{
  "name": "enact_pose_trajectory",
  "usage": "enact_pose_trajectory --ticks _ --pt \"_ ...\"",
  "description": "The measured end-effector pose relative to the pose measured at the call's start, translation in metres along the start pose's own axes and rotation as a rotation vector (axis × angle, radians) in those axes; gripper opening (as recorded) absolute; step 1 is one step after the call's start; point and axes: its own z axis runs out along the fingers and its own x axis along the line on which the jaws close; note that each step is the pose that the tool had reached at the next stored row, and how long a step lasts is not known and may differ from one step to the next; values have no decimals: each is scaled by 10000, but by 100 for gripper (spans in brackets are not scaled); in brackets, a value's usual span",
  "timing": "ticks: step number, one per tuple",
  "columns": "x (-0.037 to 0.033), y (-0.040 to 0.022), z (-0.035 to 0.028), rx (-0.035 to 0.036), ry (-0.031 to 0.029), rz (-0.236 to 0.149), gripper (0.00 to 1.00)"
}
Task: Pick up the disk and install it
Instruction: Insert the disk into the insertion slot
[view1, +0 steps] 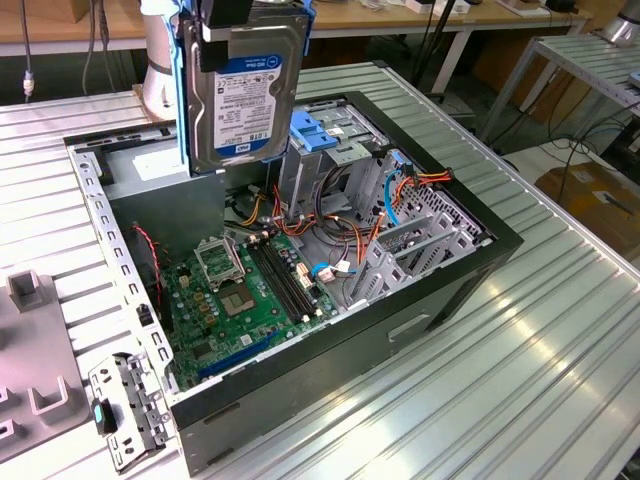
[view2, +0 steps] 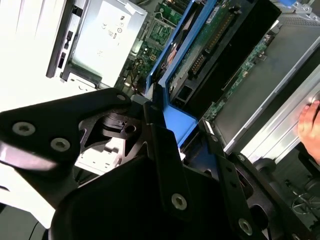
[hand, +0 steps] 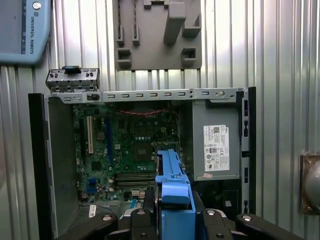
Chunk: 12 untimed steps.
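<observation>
Disk (view1: 245, 95): dark grey body, labelled in white and blue, framed in bright blue.
Motherboard (view1: 240, 300): green, fitted with black slots.
Computer case (view1: 330, 390): black shell, lined in grey metal.
Cables (view1: 425, 178): red, orange, yellow.
Surface (view1: 540, 380): silver, ribbed in parallel lines.
Fingers (view2: 162, 150): black.

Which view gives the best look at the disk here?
The exterior view: the disk hangs upright in the gripper above the open computer case, labelled face and blue carrier plain. The second wrist view shows its circuit-board side at a slant; the first wrist view shows the carrier's end.
</observation>
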Motion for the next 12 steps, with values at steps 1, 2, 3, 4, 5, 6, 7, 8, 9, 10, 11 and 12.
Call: enact_pose_trajectory --ticks 1,2,3,4,5,6,7,8,9,10,11,12 --pt "5 -3 1 0 -1 0 37" --pt "12 -5 1 1 -1 0 37" --pt "20 -6 0 0 -1 0 37" --pt "28 -7 0 0 -1 0 37" --pt "35 -8 0 1 -1 0 37" --pt "39 -8 0 1 -1 0 37" --pt "40 -8 0 1 -1 2 37" --pt "40 -8 0 0 -1 1 37" --pt "48 -9 0 1 -1 0 37" --pt "54 -9 0 0 0 0 37" --pt "54 -9 0 1 -1 -1 37" --pt "54 -9 0 1 0 -1 37"
